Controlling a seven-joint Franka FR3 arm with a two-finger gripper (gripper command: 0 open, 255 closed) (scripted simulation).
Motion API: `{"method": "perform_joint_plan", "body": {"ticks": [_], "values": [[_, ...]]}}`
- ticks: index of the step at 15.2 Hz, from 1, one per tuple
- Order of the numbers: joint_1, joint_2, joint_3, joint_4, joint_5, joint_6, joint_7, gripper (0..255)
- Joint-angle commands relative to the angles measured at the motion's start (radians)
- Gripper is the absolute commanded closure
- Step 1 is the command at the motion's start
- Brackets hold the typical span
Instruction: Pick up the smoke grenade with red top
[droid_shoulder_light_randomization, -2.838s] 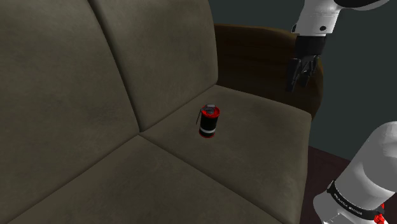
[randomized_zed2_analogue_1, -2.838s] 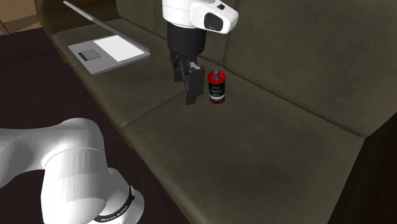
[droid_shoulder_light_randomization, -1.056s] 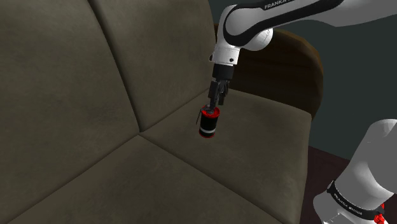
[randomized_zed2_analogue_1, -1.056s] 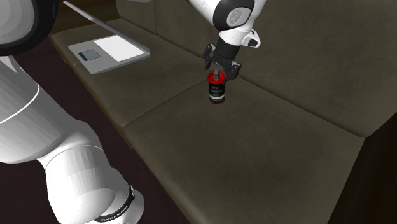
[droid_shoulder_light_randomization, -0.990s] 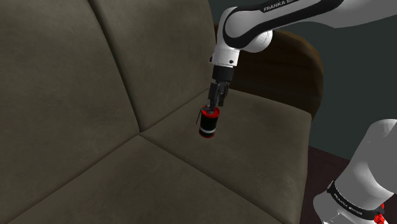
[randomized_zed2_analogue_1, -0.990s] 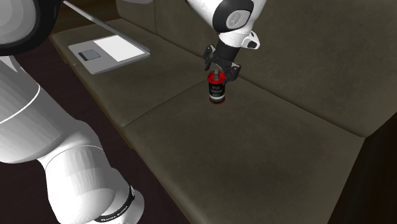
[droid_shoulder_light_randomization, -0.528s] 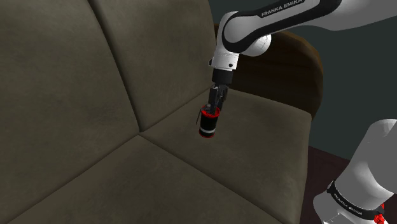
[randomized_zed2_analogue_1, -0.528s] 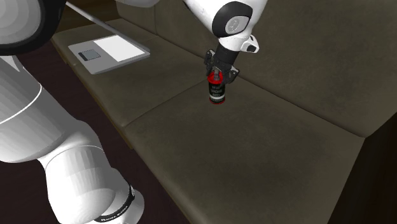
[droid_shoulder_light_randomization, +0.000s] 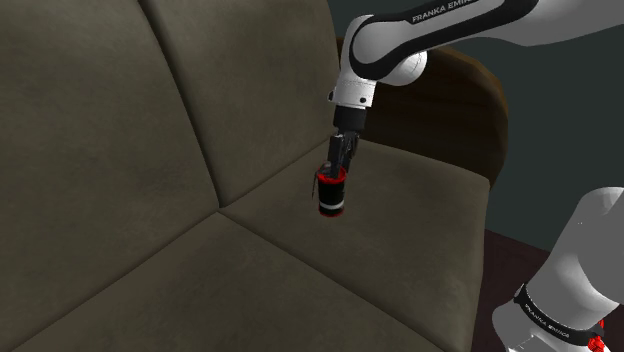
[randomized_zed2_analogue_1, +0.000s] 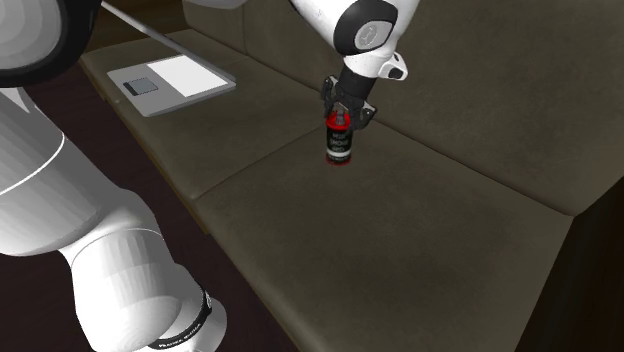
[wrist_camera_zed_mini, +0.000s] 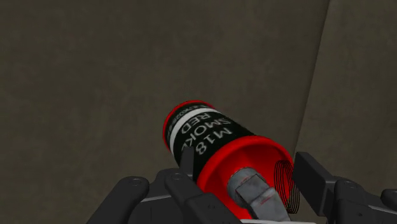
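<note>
The smoke grenade is a black can with a red top, a red base band and white lettering. It stands slightly tilted on the sofa's seat cushion, near the backrest. My gripper comes down on it from above and its fingers clasp the red top. In the second exterior view the gripper covers the top of the grenade. The wrist view has the grenade lying along the gripper, one black finger against each side, with the pull ring by the other finger.
The sofa is dark olive, with a tall backrest and a brown armrest behind the arm. An open laptop lies on the far seat cushion. My white lower arm link fills the second exterior view's lower left.
The gripper came from high beside the armrest down onto the grenade's top and shut on it. The grenade has tipped slightly in the last half second.
</note>
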Motion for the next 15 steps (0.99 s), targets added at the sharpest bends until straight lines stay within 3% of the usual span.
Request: {"method": "perform_joint_plan", "body": {"ticks": [1, 15], "values": [[-0.001, -0.006, -0.001, 0.017, -0.002, -0.022, 0.006, 255], [-0.005, -0.029, -0.006, 0.152, -0.015, -0.176, 0.047, 255]]}}
